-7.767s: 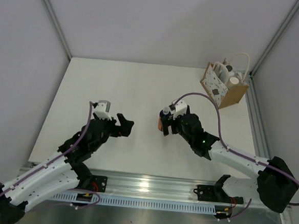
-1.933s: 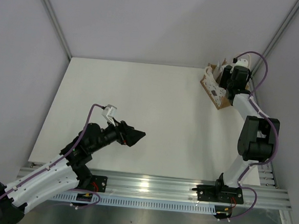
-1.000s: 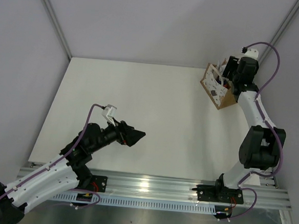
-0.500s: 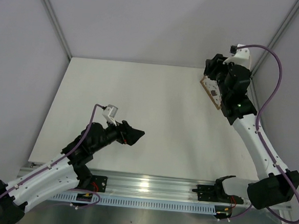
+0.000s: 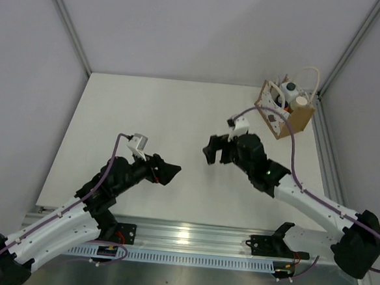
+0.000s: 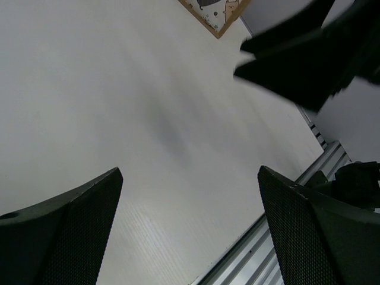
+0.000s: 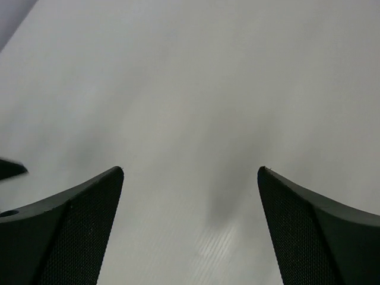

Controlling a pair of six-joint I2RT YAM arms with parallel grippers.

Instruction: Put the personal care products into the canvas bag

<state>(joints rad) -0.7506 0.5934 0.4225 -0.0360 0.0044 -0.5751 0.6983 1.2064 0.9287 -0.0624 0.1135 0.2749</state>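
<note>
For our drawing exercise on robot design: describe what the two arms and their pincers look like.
The left arm and right arm are white near the base, black toward the wrist, each trailing a purple cable. The left pincer and right pincer are black; their wedge-shaped fingers show a fine mesh texture.

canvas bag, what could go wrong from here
1. The canvas bag stands at the far right corner of the table, near the edge; a knock might push it off.
2. The bottles show at its open top, so tipping could spill them.
3. The open right pincer and open left pincer face each other mid-table and could collide.
</note>
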